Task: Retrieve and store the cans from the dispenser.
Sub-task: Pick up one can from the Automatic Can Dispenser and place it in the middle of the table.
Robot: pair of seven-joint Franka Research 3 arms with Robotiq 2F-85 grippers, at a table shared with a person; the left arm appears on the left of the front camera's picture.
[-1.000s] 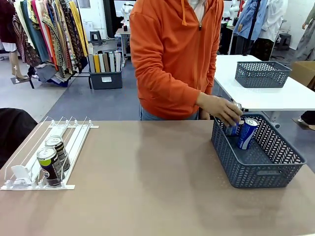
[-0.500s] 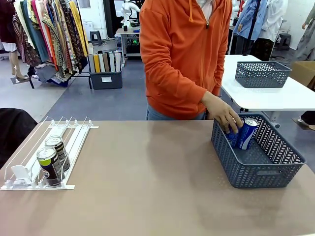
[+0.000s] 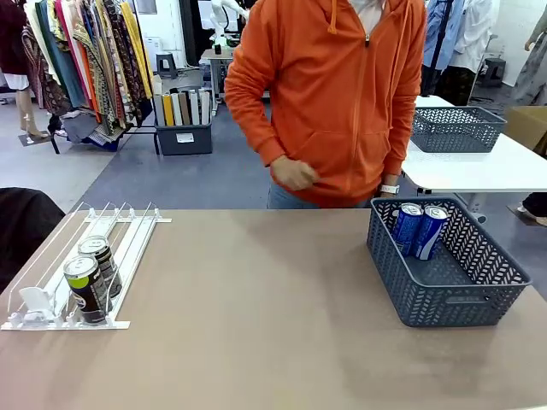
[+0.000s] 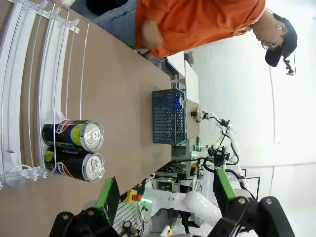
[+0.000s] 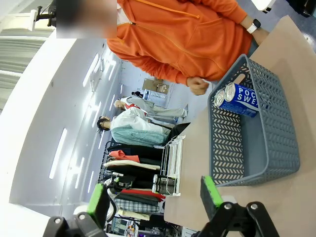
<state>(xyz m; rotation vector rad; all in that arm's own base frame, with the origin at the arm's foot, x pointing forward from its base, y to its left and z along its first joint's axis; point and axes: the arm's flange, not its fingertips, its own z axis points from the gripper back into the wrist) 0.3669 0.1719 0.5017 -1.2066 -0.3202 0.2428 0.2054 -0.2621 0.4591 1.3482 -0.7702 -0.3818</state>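
Observation:
The white dispenser (image 3: 137, 235) lies at the table's left with two black cans (image 3: 88, 286) standing in one lane near its stoppers. In the left wrist view those black cans (image 4: 74, 137) sit in the dispenser (image 4: 29, 74) ahead of my left gripper (image 4: 165, 190), which is open and holds nothing. Two blue cans (image 3: 419, 229) lean in the far corner of the grey basket (image 3: 444, 303). My right gripper (image 5: 153, 195) is open and hangs well short of the basket (image 5: 227, 148) and its blue cans (image 5: 239, 98). The dispenser (image 5: 173, 158) shows far off.
A person in an orange hoodie stands at the far edge, one fist (image 3: 295, 173) held at the waist, the other wrist behind the basket. A second grey basket (image 3: 457, 128) sits on a white table behind. The wide middle of the brown tabletop (image 3: 256, 290) is bare.
The person's hand has let go of a blue can in the basket and drawn back to the body. Two blue cans now lean there untouched. The black cans have not moved.

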